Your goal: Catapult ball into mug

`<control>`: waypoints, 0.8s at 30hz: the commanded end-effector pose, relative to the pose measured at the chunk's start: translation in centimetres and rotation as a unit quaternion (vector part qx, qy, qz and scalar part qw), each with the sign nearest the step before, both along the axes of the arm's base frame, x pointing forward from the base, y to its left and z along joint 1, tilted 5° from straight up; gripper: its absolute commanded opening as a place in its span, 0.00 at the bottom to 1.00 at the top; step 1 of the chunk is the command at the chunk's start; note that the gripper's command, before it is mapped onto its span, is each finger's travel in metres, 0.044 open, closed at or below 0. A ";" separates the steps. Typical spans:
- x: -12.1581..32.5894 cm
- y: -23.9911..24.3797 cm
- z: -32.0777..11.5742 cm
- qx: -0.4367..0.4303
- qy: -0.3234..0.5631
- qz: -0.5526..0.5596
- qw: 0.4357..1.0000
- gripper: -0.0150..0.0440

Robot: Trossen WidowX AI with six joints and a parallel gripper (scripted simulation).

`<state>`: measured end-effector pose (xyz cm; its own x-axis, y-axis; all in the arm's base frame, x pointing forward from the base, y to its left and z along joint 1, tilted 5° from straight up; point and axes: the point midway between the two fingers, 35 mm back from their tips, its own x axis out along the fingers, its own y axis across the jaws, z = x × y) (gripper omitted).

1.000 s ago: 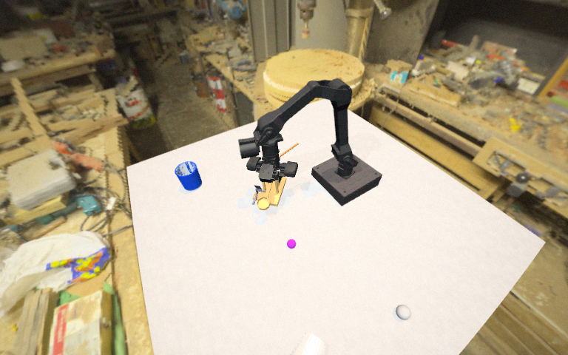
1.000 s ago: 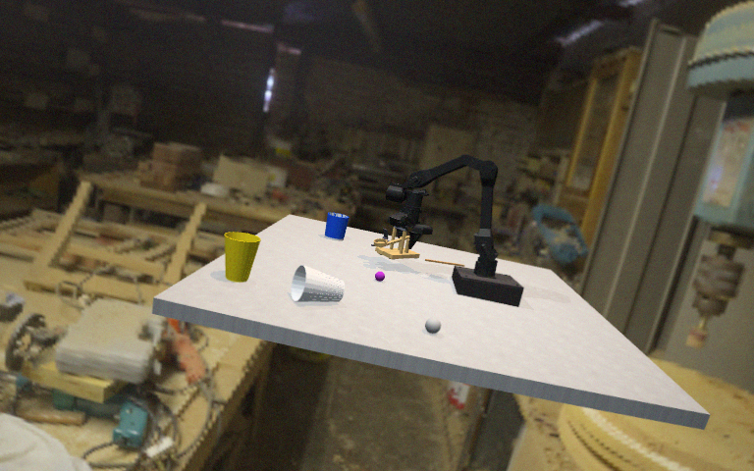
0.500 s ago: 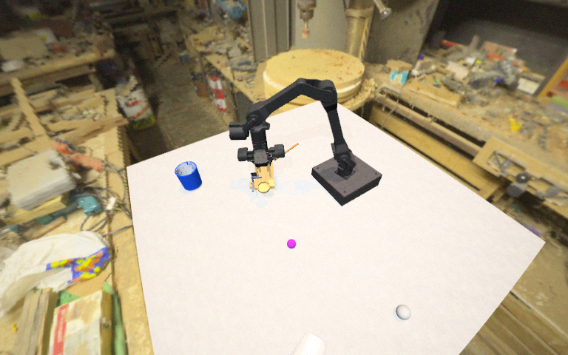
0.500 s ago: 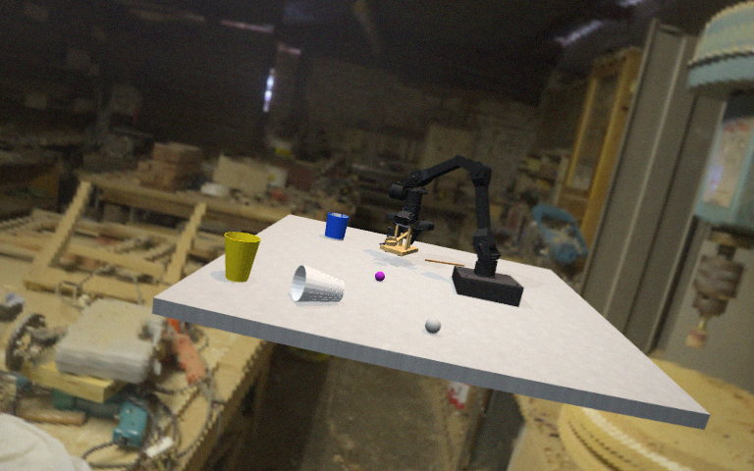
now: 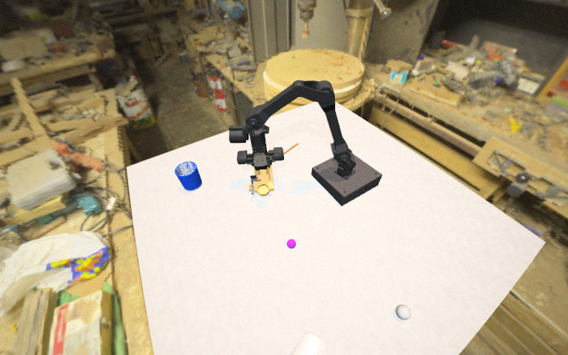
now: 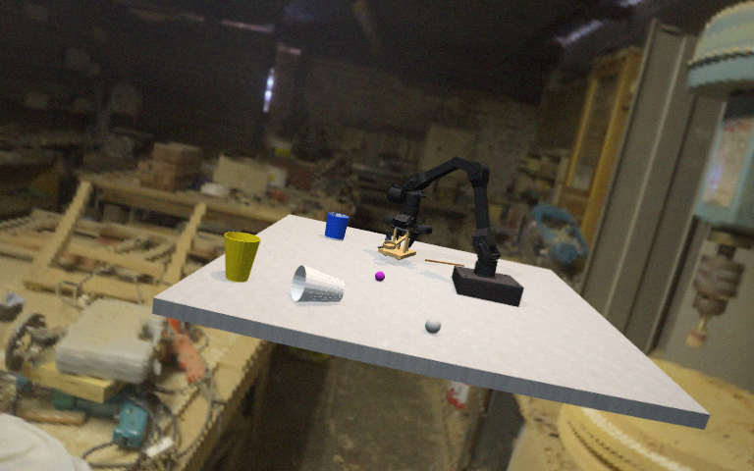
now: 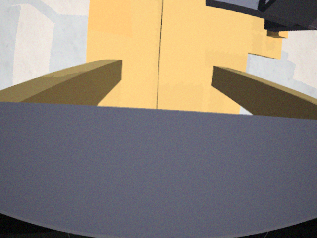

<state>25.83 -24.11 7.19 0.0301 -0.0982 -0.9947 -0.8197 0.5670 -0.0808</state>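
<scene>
My gripper points down and is shut on the yellow wooden catapult. Its fingertips are mostly hidden. The catapult's cup end faces the top view, and its cup looks empty. The catapult looks slightly above the table, but its exact height is unclear. In the wrist view a grey bar covers the lower part, with two brown posts beyond it. The blue mug stands upright, left of the catapult. The magenta ball and a grey-white ball lie apart on the table.
A thin brown stick lies between the catapult and the arm's base. A white cup lies on its side. A yellow cup stands near the table's edge in the exterior view.
</scene>
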 end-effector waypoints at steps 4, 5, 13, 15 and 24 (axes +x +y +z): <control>0.3 -0.1 -0.6 -0.002 -0.007 0.002 1.000 0.25; 0.3 -0.2 -0.8 -0.002 -0.007 0.002 1.000 0.25; 0.3 -0.3 -2.1 -0.002 -0.007 0.003 1.000 0.25; 0.3 -0.3 -2.4 -0.002 -0.007 0.003 1.000 0.25; 0.2 -0.3 -2.4 -0.001 0.000 0.000 1.000 0.39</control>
